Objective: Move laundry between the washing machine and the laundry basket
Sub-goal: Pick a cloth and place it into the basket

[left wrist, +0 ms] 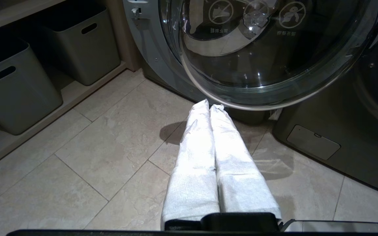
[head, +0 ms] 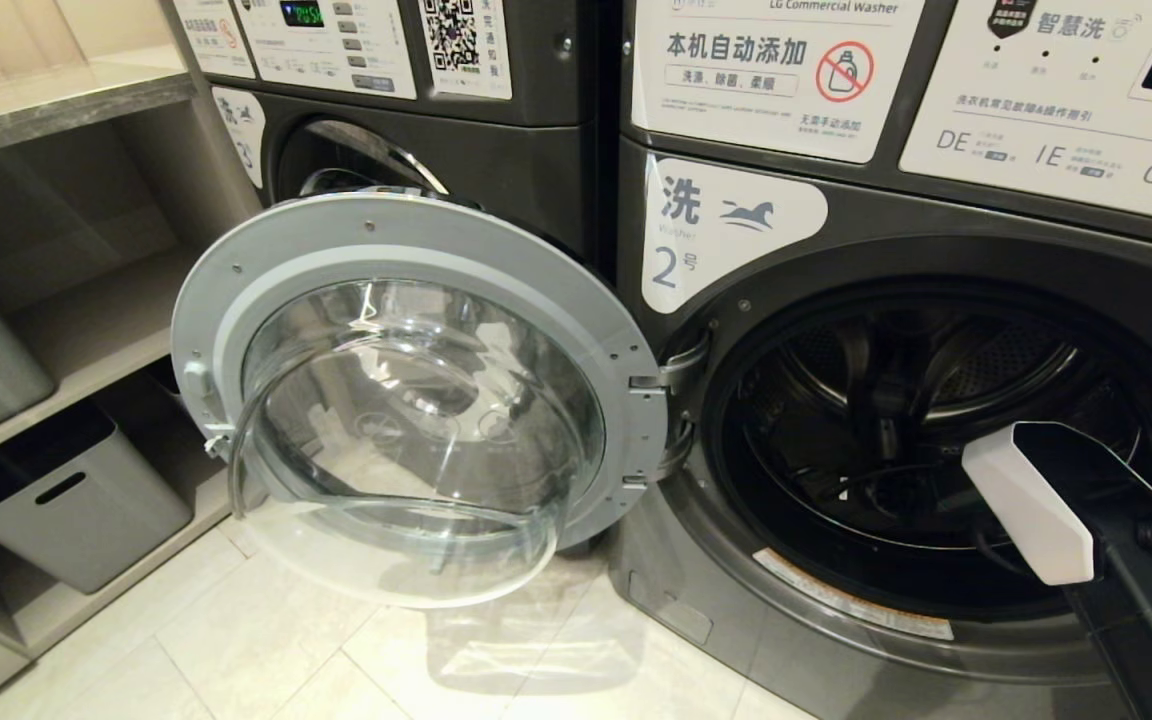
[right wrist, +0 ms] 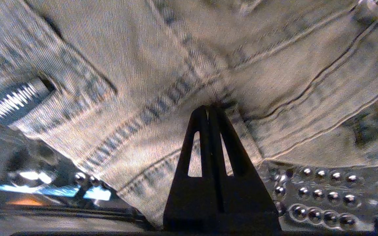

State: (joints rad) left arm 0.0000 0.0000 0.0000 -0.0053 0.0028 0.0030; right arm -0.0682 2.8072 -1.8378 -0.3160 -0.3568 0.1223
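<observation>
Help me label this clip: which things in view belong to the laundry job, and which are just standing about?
In the job:
- washer 2, door swung open
- denim garment in the drum
- right claw, shut on the denim
- left claw, shut, idle above the floor

Standing about:
- grey bins on the shelf
- neighbouring washer

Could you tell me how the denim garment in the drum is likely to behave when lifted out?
The faded blue denim garment lies creased, so it will probably hang floppy. Thick seams suggest some weight. Pinched at one fold by the right tool, it may drag on the studded steel drum.
</observation>
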